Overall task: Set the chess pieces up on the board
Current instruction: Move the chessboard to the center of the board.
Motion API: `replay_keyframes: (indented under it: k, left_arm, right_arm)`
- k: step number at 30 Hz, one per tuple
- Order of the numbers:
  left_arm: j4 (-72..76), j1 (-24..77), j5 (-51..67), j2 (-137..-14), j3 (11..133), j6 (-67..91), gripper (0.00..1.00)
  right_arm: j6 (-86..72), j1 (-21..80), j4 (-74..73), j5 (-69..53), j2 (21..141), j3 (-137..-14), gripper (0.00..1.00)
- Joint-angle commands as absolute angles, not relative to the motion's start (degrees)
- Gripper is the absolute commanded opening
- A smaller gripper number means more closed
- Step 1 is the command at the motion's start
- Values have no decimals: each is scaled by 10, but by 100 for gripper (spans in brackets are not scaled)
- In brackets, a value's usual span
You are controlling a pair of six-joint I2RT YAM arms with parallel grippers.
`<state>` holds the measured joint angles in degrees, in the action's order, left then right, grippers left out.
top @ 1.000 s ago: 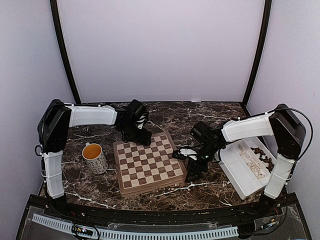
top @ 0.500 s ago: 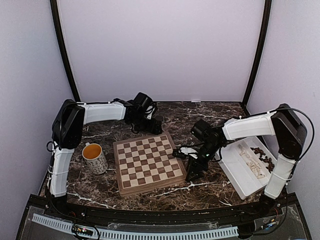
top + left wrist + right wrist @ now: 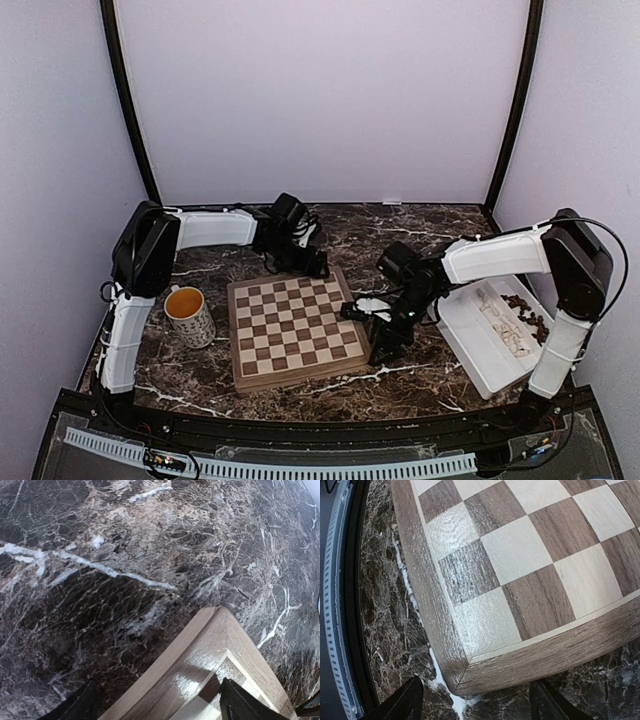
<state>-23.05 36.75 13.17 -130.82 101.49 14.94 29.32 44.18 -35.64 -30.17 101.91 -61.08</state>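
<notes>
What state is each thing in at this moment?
board: lying flat, no pieces on it
chess pieces: loose in the white tray
mug: upright, left of the board
left claw: open, at the board's far right corner
right claw: open, at the board's near right corner

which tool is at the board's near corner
The right tool, open at the near right corner of the board; the left tool is at its far right corner.
</notes>
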Motion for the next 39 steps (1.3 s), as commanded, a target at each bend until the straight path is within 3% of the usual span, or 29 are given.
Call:
replay_keyframes:
  k: [1,11,23,30,39]
  left_arm:
    - [-263,385,180,-1301,1018,135,85]
    - [-222,408,194,-1256,948,143,83]
    - [-267,410,109,-1184,1022,100,84]
    - [-258,410,75,-1126,1029,80,84]
    - [-153,425,141,-985,880,79,82]
  right_arm:
    - [310,468,-366,-323,1014,-615,75]
    - [323,475,-370,-315,990,-592,75]
    - [331,441,-421,-254,906,-603,76]
    - [315,361,-417,-216,802,-571,77]
    - [306,179,-458,-211,645,-564,78]
